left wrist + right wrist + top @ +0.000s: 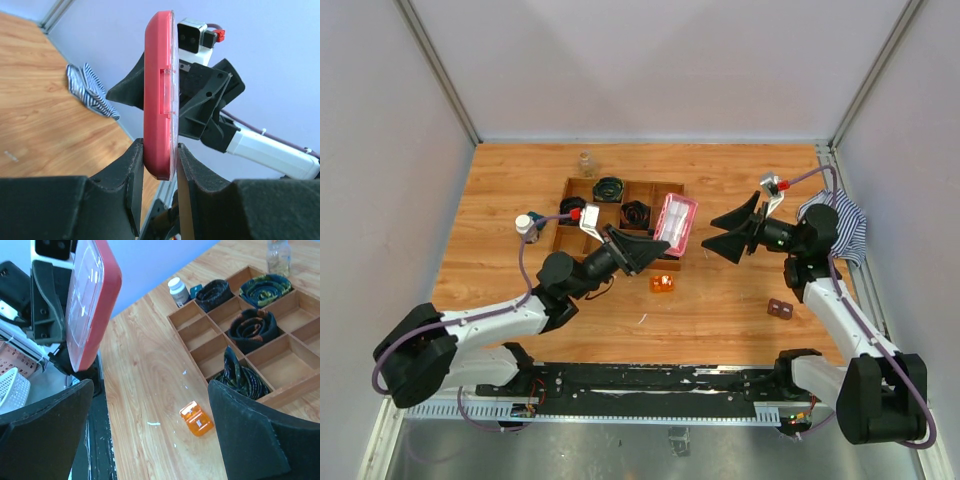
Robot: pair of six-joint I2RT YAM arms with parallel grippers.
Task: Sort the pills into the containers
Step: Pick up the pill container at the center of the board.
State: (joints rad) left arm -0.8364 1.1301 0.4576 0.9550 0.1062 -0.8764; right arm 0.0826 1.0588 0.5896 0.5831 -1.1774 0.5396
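Note:
My left gripper [653, 248] [160, 156] is shut on the lower edge of the flat pink box [676, 224] [159, 95], holding it upright on edge above the table. The box also shows at the left of the right wrist view, pink box [92, 305]. My right gripper [722, 232] [150, 387] hangs open and empty, facing the box from the right. The clear vial [586, 162] [278, 255] stands behind the tray. The white bottle with a white cap [526, 224] [177, 290] stands at the tray's left. A thin white bit [154, 423] lies on the wood; I cannot tell whether it is a pill.
A wooden compartment tray [570, 181] [186, 347] holds black coils. An orange block [662, 283] [196, 419] lies in front of it. A striped cloth [840, 225] [90, 90] is bunched at the right edge. A small brown piece [780, 309] lies near the right arm.

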